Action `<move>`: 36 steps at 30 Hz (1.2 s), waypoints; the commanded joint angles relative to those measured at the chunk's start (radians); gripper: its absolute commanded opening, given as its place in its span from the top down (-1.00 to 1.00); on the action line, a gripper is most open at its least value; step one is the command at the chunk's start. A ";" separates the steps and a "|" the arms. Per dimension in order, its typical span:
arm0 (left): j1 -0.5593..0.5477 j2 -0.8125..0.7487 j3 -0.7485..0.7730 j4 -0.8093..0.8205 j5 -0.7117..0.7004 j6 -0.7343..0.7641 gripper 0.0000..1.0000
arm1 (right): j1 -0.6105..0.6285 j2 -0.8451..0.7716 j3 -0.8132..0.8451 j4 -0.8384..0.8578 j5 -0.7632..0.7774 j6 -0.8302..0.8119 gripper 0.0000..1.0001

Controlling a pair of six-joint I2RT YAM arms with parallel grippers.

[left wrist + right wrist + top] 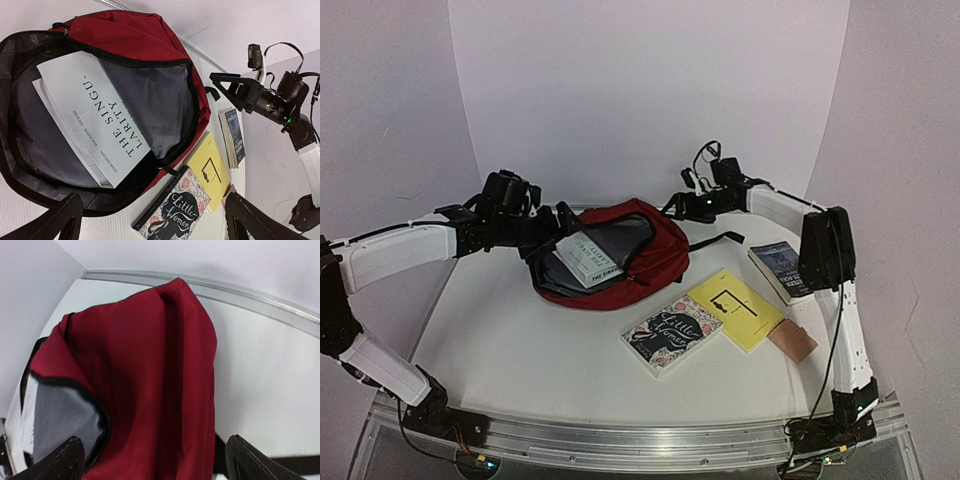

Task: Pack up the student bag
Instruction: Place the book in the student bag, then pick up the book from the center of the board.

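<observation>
Soft bag (655, 250) open, book (588, 258) inside.
Looks limp; take the zip rim (145, 60). Left tool (558, 214) and right tool (676, 205) spread, empty.

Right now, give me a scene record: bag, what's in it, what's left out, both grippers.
bag: red, lying on the table, unzipped, mouth open
in bag: one white book, lying in the opening
on table: floral book, yellow book, dark book, tan item, all to the bag's near right
left gripper: open, empty, at the bag's mouth
right gripper: open, empty, over the bag's red outer side
</observation>
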 commanded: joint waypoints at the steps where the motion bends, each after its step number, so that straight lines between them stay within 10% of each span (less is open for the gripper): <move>1: -0.005 -0.039 -0.007 0.066 0.073 0.071 -0.99 | -0.052 -0.264 -0.181 -0.014 -0.248 -0.078 -0.97; 16: -0.122 0.058 0.020 0.142 0.173 0.194 -0.99 | -0.265 -0.610 -0.592 -0.368 0.207 -0.310 -0.77; 36: -0.125 0.031 -0.001 0.147 0.142 0.181 -0.99 | -0.283 -0.389 -0.684 -0.370 0.616 -0.506 -0.15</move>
